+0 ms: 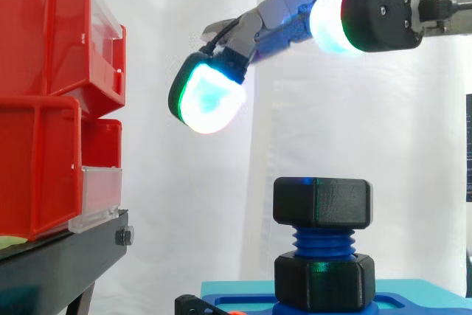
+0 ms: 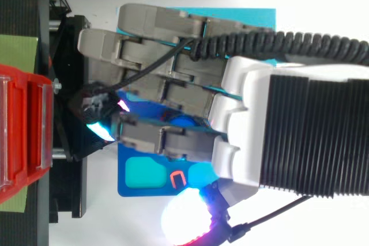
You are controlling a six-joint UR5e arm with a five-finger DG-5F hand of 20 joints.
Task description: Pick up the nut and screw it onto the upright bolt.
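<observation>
A blue upright bolt [image 1: 322, 240] stands on a blue base [image 1: 413, 302] in the side view. A black nut [image 1: 321, 202] sits at the top of its thread, and a second black nut [image 1: 323, 280] sits at the bottom against the base. My hand [image 1: 295, 12] hovers well above the bolt, up and to its left, with its fingers stretched out leftward. Its fingertips [image 1: 210, 97] glow cyan and white and hold nothing. In the top view the hand [image 2: 242, 119] covers the bolt, with the blue base [image 2: 138, 174] showing under the fingers.
Stacked red bins [image 1: 44, 108] sit on a black stand [image 1: 59, 256] to the left of the bolt, close to the fingertips. From above, the red bins [image 2: 23, 136] lie at the left edge. A white curtain hangs behind.
</observation>
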